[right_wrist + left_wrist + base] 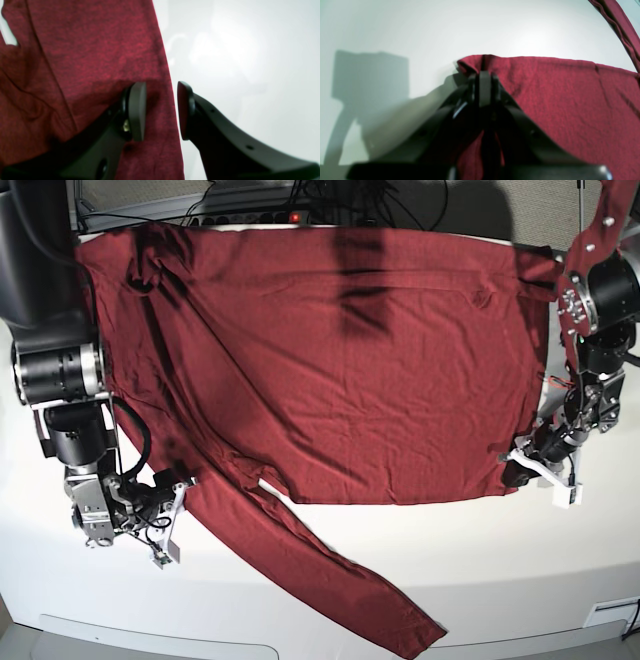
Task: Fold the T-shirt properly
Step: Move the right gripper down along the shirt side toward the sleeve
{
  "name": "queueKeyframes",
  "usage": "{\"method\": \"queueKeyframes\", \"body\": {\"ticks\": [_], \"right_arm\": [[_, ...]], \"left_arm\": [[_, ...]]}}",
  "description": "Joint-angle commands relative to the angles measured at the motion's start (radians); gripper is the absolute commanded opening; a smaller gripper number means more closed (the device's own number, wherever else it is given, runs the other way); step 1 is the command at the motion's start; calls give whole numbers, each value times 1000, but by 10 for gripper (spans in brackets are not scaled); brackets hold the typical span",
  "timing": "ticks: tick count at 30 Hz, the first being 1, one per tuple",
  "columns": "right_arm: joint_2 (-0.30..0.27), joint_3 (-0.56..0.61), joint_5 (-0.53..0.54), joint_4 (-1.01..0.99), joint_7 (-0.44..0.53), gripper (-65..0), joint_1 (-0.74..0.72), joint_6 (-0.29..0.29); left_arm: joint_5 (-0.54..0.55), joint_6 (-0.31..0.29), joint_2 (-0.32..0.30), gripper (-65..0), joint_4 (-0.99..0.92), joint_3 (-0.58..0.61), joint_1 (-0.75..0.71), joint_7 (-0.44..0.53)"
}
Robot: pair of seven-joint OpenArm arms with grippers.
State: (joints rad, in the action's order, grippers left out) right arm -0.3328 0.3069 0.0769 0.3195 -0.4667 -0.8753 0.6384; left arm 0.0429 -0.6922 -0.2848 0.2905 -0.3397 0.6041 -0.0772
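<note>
Lying spread across the white table [330,580], the T-shirt [330,360] is being shown almost wholly unfolded: the body is laid open and fairly flat, one long sleeve [330,580] is trailing diagonally toward the table's near edge, and the other is bunched near the far corner on the base view's left. No finished fold is being shown anywhere, so the task is judged to be at its very start, with the sleeves, the sides and the final halving all left to be done.

The left gripper [483,75] is being kept clamped on a corner of the shirt's hem, the cloth puckering between its closed jaws. The right gripper [161,110] is being held with jaws apart, straddling the shirt's straight edge, one pad [136,110] over cloth and the other [183,110] over bare table; nothing is being gripped there yet.
</note>
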Motion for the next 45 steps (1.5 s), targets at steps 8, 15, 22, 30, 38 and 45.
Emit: {"method": "queueKeyframes", "body": {"ticks": [8,15,22,30,38,45], "right_arm": [[-16,-3,-78,11,63,-437,-6,-30],[-16,-3,-78,11,119,-438,86,-45],[-16,-3,-78,11,79,-567,106,-43],[-24,-3,-77,11,108,-650,105,-44],[-59,-3,7,15,152,-650,55,-31],[-130,-3,210,82,110,-650,50,60]], "left_arm": [[-8,-6,-10,-650,10,1,22,23],[-8,-6,-10,-650,10,1,22,22],[-8,-6,-9,-650,9,1,22,22],[-8,-6,-9,-650,10,1,6,19],[127,-6,-9,-650,10,1,-30,63],[195,-6,-9,-650,16,1,26,-86]]}}
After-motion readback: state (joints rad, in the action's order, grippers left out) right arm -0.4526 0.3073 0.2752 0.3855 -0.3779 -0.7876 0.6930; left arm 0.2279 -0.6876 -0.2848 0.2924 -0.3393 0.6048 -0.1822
